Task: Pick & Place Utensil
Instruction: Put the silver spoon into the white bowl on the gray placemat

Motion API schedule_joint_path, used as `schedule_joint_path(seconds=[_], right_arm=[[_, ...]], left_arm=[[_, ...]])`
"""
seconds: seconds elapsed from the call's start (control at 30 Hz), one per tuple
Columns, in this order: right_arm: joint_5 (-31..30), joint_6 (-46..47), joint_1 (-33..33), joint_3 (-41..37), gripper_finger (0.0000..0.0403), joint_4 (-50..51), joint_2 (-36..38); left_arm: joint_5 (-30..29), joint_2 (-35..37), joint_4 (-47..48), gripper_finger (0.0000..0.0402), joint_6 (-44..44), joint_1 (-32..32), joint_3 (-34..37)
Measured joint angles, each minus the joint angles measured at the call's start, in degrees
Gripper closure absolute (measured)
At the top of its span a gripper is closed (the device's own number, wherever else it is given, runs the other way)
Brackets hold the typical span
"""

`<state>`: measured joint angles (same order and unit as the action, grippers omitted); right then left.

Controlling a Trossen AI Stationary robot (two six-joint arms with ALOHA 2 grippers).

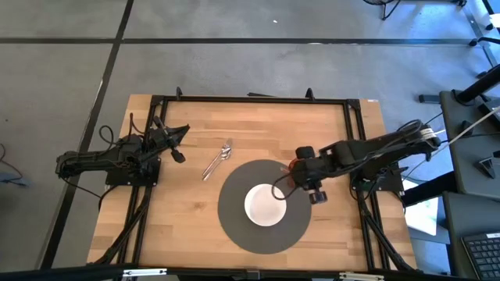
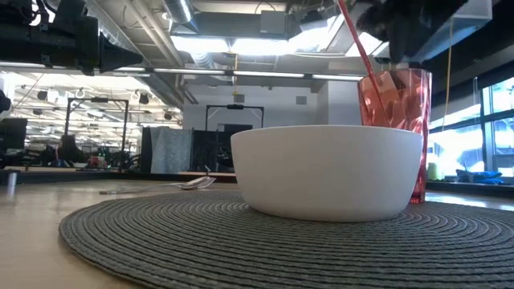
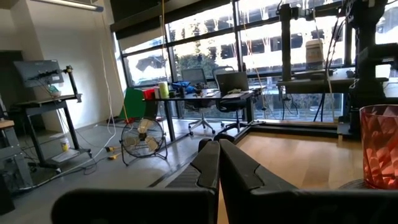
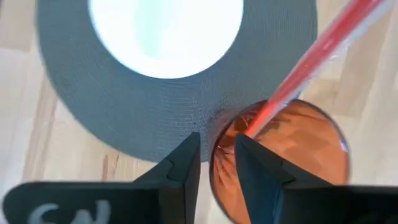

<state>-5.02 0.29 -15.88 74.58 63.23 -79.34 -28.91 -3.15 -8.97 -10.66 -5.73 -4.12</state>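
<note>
A red tumbler (image 4: 292, 155) stands at the far right edge of the round grey placemat (image 1: 234, 226), with a red straw (image 4: 311, 59) leaning inside it. My right gripper (image 4: 217, 152) hangs just above the tumbler (image 2: 401, 120), pointing down. Its fingers are a narrow gap apart, on either side of the rim. A white bowl (image 1: 266, 204) sits on the middle of the mat. Metal utensils (image 1: 217, 160) lie flat on the wood to the left of the mat. My left gripper (image 1: 178, 152) is shut and waits at the table's left side. My right gripper comes from above with one finger (image 4: 183, 165) outside the tumbler's rim (image 4: 214, 158) and the other over its mouth. I cannot tell whether either finger touches the rim. The tumbler stands upright on the mat's edge.
The bowl (image 2: 325, 172) stands close beside the tumbler on the mat (image 2: 201, 241). Bare wood lies to the left of the mat around the utensils (image 2: 193, 185) and along the near edge. A dark frame runs round the tabletop (image 1: 351, 105).
</note>
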Motion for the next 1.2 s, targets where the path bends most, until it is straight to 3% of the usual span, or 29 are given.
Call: schedule_joint_path(seconds=[0.13, 0.23, 0.4, 0.53, 0.63, 0.87, 1.2], right_arm=[[-2.33, -3.71, -0.08, -0.59, 0.0299, -2.77, 7.21], [-3.13, -5.33, 0.05, -4.34, 0.0304, -11.47, 16.00], [-2.95, -5.86, 0.92, -17.15, 0.0323, -31.03, 33.44], [-2.58, -5.70, 4.51, -29.70, 0.0367, -43.48, 46.67], [2.00, -3.60, 7.34, -38.20, 0.0396, -52.77, 54.23], [4.62, -3.56, 11.32, -51.39, 0.0399, -62.45, 65.55], [4.64, -0.67, 12.37, -60.42, 0.0400, -65.12, 75.95]], left_arm=[[0.02, 0.01, 0.21, 0.0398, 0.00, 0.01, 0.00], [0.04, 0.00, 0.33, 0.0395, 0.00, 0.00, 0.02], [0.03, 0.00, 0.33, 0.0397, 0.00, 0.01, 0.02], [0.03, -0.01, 0.32, 0.0399, 0.33, 0.00, 0.02], [0.02, 0.01, 0.31, 0.0397, 0.42, -0.01, 0.02], [0.02, 0.01, 0.27, 0.0398, 0.43, 0.00, 0.02], [-0.07, 0.01, 0.66, 0.0396, 0.24, 0.00, 0.02]])
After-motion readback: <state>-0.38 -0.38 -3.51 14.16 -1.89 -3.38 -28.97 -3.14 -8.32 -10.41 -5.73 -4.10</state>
